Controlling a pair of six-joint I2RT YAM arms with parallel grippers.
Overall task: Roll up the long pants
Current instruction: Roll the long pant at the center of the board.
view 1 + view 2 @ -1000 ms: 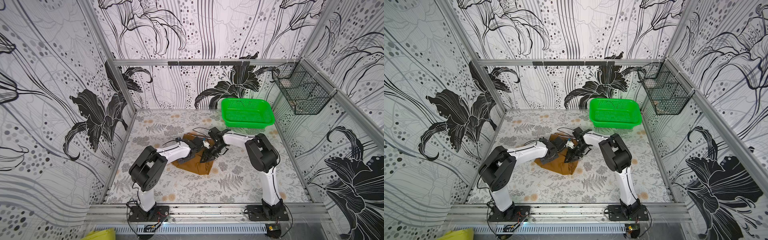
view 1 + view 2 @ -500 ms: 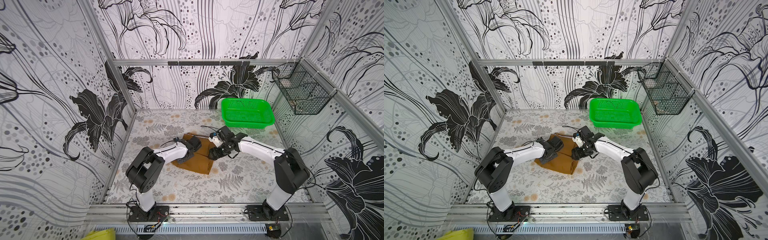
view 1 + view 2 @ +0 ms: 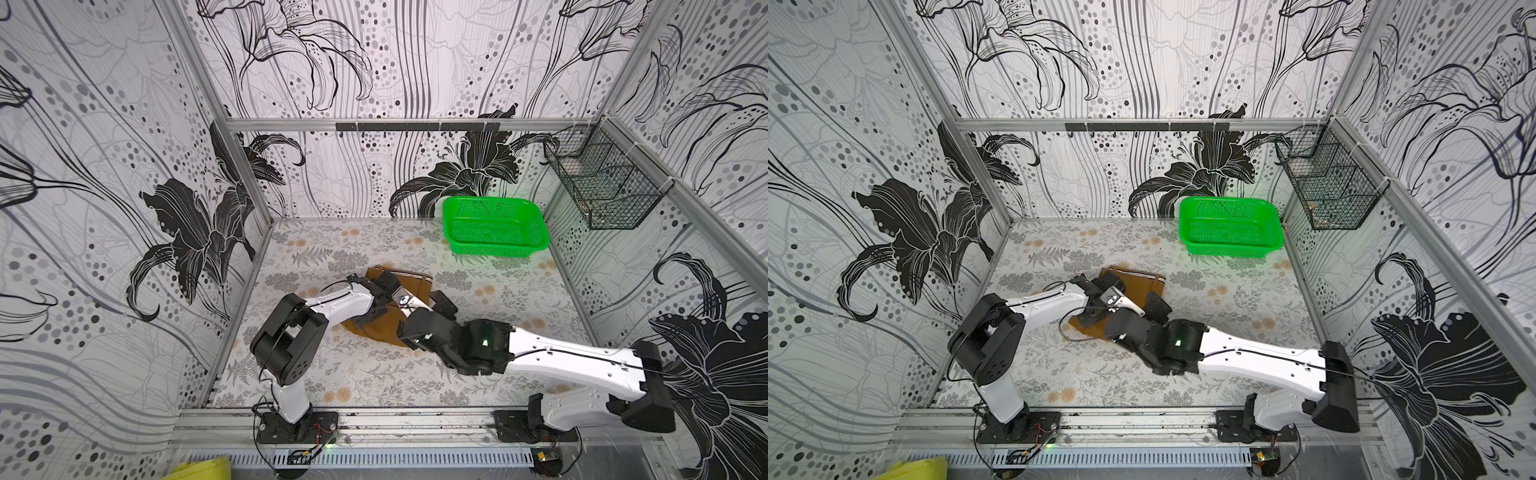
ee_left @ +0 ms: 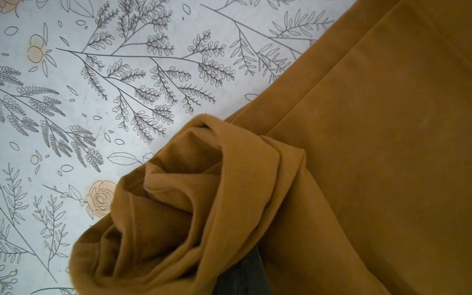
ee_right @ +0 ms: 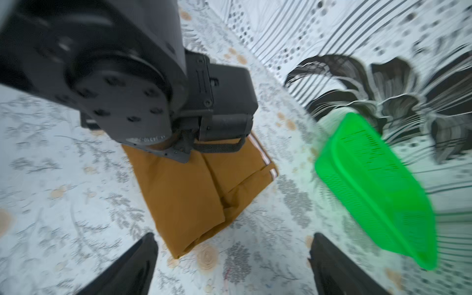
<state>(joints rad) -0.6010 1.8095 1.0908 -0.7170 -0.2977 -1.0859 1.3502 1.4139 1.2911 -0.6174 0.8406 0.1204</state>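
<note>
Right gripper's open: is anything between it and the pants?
Nothing visible. Only bare table separates the open right gripper from the pants' near corner; the left arm covers their far end.

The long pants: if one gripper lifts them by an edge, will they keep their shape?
Probably not; they look floppy: the long pants lie in soft, creased layers. The rolled end sags in loose folds, so it would likely unroll if lifted.
</note>
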